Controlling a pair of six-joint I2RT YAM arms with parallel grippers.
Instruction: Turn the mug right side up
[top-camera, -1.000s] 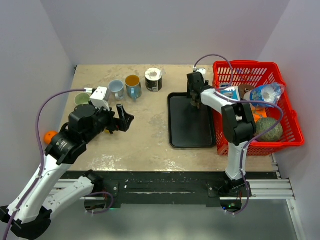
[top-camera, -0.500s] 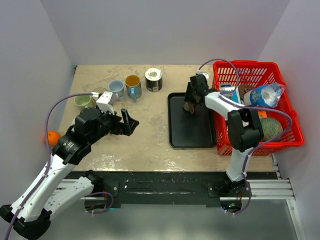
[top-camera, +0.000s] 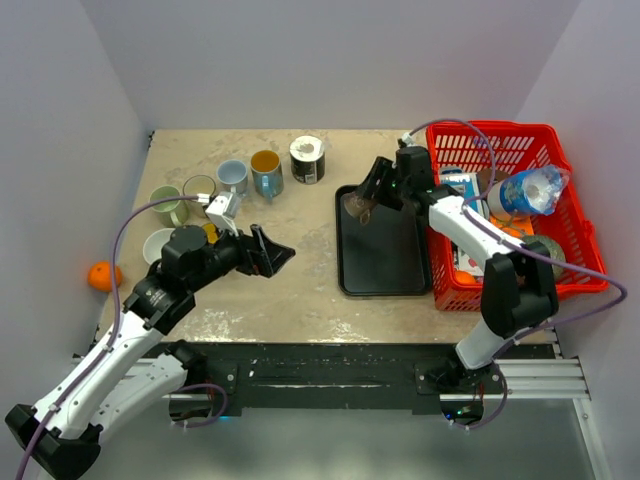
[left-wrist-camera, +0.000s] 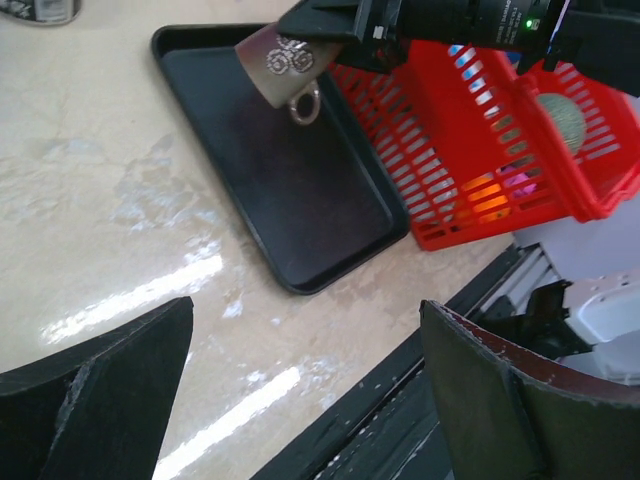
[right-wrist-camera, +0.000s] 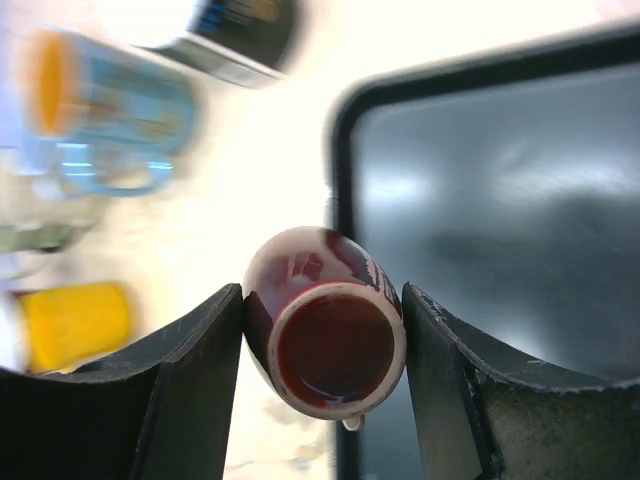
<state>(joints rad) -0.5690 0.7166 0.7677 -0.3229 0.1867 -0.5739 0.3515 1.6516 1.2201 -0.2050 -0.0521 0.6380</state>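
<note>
Pale walls close in a beige, stone-patterned table (top-camera: 300, 270); the right gripper (top-camera: 369, 194) has its jaws about half apart, pressed on either side of the brown mug (top-camera: 356, 207), which sits between them lifted off the surface and tilted, its handle hanging downward; a round end of the mug faces back toward the wrist, mouth or base I cannot tell; beneath those jaws lies the far left corner of the black tray (top-camera: 385, 265), and behind them the red basket (top-camera: 575, 270); the left gripper (left-wrist-camera: 305, 395) has its jaws spread as wide as they go with nothing between them; bare table lies below them, and the tray and the held mug are ahead of them.
</note>
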